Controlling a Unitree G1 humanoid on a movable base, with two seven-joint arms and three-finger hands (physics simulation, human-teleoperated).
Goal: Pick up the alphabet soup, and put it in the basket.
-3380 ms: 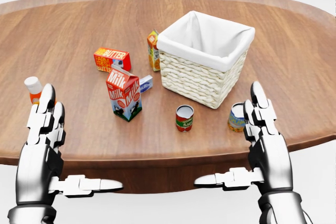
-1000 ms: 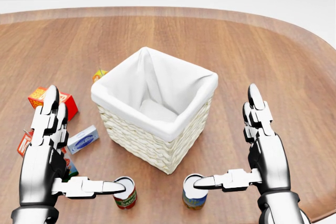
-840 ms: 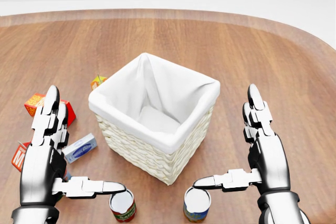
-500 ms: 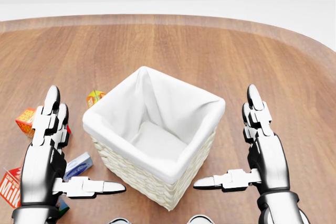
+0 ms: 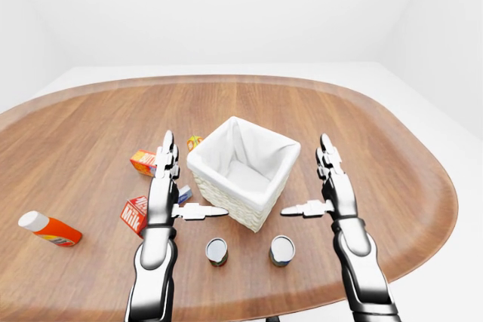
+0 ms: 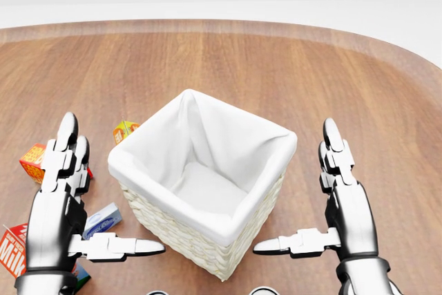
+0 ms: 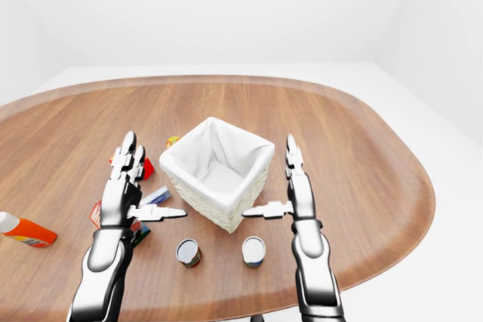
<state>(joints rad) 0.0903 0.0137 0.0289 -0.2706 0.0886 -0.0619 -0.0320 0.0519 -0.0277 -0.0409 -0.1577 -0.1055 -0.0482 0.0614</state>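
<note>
The alphabet soup (image 5: 281,250), a can with a blue and yellow label, stands upright on the wooden table (image 5: 362,133), below the basket in the left-eye view. In the head view only its top edge shows at the bottom. The wicker basket (image 6: 173,240) with a white liner sits between my hands and holds nothing. My left hand (image 6: 110,184) is open to the basket's left, thumb pointing right. My right hand (image 6: 293,184) is open to its right, thumb pointing left. Neither hand touches anything, and both are held above the can.
A red can (image 5: 216,251) stands left of the soup. A milk carton (image 5: 134,215), a blue box (image 6: 102,217), an orange-red box (image 5: 143,162) and a small juice carton (image 6: 124,130) lie left of the basket. An orange bottle (image 5: 47,229) lies far left.
The camera has moved in over the table. The basket has slid down the head view and the two cans have dropped to its bottom edge. Both hands stay open.
</note>
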